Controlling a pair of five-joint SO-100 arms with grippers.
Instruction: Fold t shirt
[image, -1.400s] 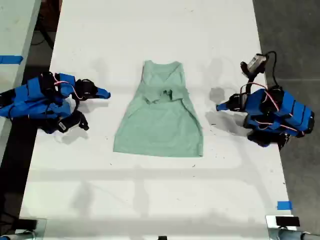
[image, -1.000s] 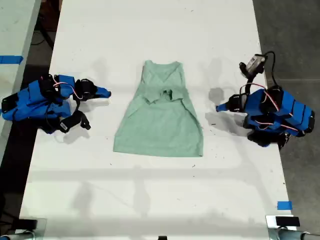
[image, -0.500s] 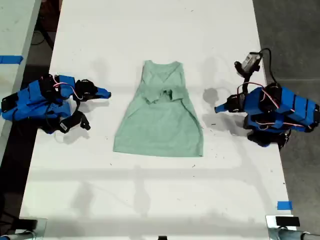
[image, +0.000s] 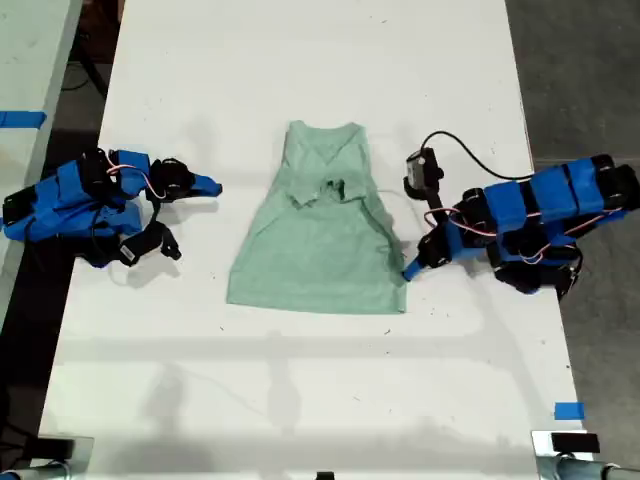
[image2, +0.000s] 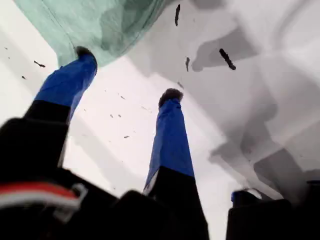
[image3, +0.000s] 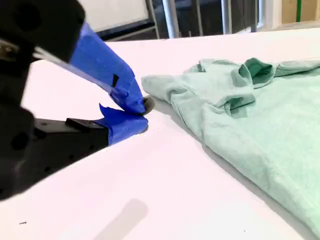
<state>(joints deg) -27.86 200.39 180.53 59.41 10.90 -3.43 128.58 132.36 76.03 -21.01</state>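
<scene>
While flat on the table (image: 300, 60), t shirt (image: 320, 240), first end effector (image: 408, 270) spread, second (image: 208, 186) clenched.

We see t shirt (image: 318, 245): pale mint-green, V-neck up, sleeves tucked in, lying flat at exterior view's centre, flaring toward hem.

Mint-green t shirt (image: 318, 245), white table (image: 300, 80), blue arms.

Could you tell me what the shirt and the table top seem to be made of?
Shirt: soft knit cloth, likely cotton jersey, matte mint green; it creases and bunches at the tucked sleeves. Table: hard, smooth white board, perhaps laminate; it shows faint reflections and dark scuffs.
</scene>
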